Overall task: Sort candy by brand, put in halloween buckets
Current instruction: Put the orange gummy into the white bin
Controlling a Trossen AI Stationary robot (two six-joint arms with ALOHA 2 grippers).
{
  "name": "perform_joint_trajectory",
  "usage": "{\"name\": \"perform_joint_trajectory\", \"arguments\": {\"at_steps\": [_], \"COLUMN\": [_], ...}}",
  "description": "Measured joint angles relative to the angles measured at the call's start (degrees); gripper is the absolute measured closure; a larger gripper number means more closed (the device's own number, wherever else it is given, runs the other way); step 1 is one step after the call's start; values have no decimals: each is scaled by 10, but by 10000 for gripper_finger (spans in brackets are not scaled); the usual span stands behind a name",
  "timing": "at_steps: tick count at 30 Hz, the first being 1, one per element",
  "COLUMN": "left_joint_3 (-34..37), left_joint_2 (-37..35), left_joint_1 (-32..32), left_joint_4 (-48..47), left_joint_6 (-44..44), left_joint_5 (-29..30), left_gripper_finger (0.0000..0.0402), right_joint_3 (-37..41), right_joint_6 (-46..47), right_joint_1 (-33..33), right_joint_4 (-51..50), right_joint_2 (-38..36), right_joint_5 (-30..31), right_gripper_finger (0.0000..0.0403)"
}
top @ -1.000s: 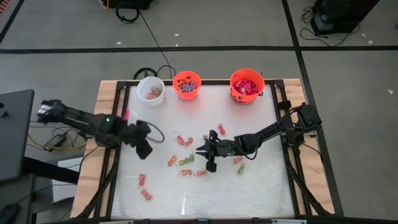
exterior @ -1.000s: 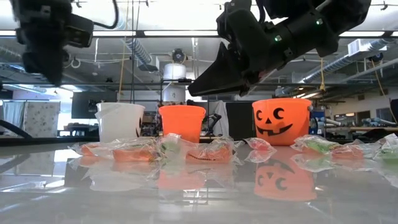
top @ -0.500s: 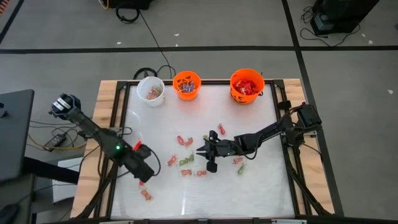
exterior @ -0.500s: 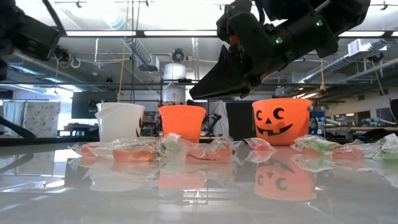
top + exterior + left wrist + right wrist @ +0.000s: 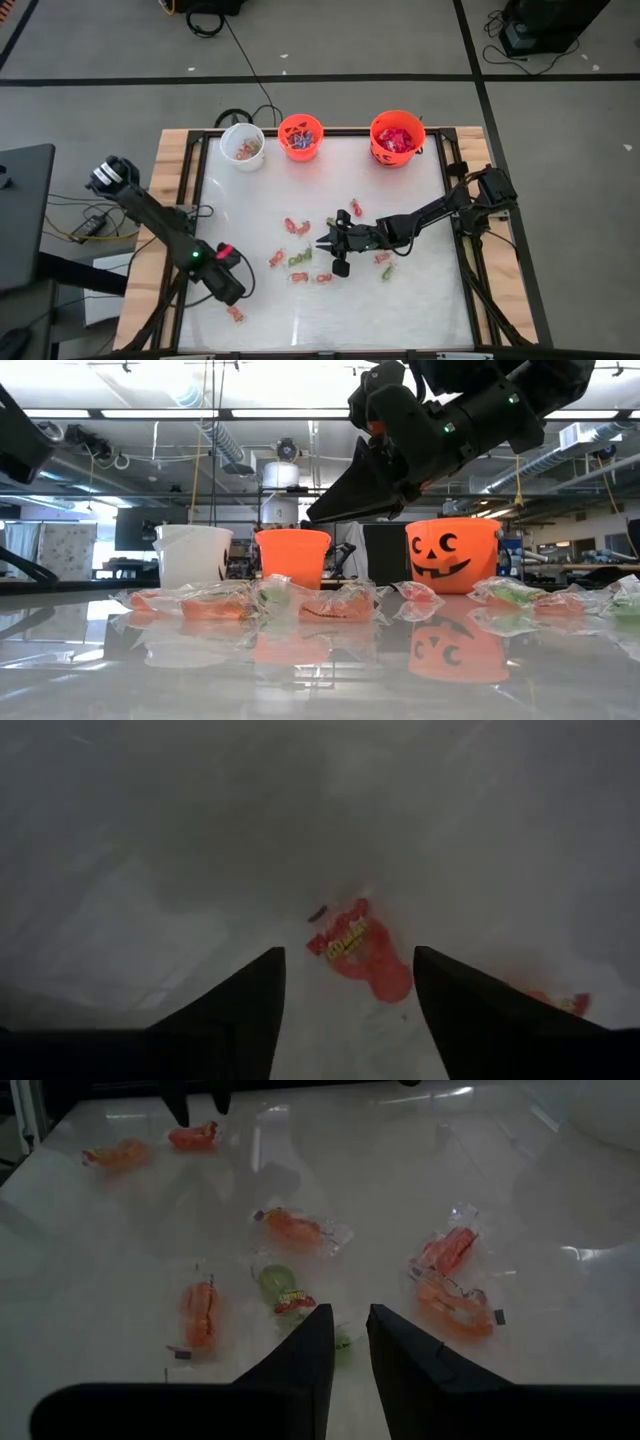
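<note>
Reaching for a pickup: my left gripper (image 5: pixel 348 982) hangs low over the near-left surface (image 5: pixel 400 310), fingers (image 5: pixel 240 1010) spread wide astride a red packet (image 5: pixel 358 952), not touching. Next: drop, close, carry. My right gripper (image 5: pixel 342 1342) hovers mid-surface, fingers narrow, empty, over green candy (image 5: pixel 275 1280) amid the scattered candy (image 5: pixel 296 258). Far edge: white bucket (image 5: pixel 242 146), small orange bucket (image 5: pixel 300 137), larger orange bucket (image 5: pixel 397 138), each partly filled

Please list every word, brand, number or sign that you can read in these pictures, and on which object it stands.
None can be read.
Red candy packet under the left claw: yellow print, too blurred.
Green candy before the right claw: small label, too blurred.
Large orange bucket: only a black jack-o'-lantern face, no words.
</note>
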State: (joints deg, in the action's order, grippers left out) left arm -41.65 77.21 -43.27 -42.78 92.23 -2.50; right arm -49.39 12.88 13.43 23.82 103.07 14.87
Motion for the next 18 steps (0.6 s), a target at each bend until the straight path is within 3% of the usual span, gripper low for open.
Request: {"name": "perform_joint_trajectory", "arguments": {"at_steps": [4,10,18], "left_joint_3": [0,0,0], "left_joint_2": [18,47,32], "left_joint_1": [0,0,8], "left_joint_4": [1,1,1], "left_joint_6": [0,0,-10], "left_joint_5": [0,-4,-2], "left_gripper_finger": [179,216,336], "right_joint_3": [0,0,0], "right_joint_6": [0,0,4], "right_joint_1": [0,0,0], "right_joint_4": [-1,-5,-8], "right_joint_2": [0,0,0], "right_joint_5": [0,0,-14], "right_gripper_finger": [323,323,323]}}
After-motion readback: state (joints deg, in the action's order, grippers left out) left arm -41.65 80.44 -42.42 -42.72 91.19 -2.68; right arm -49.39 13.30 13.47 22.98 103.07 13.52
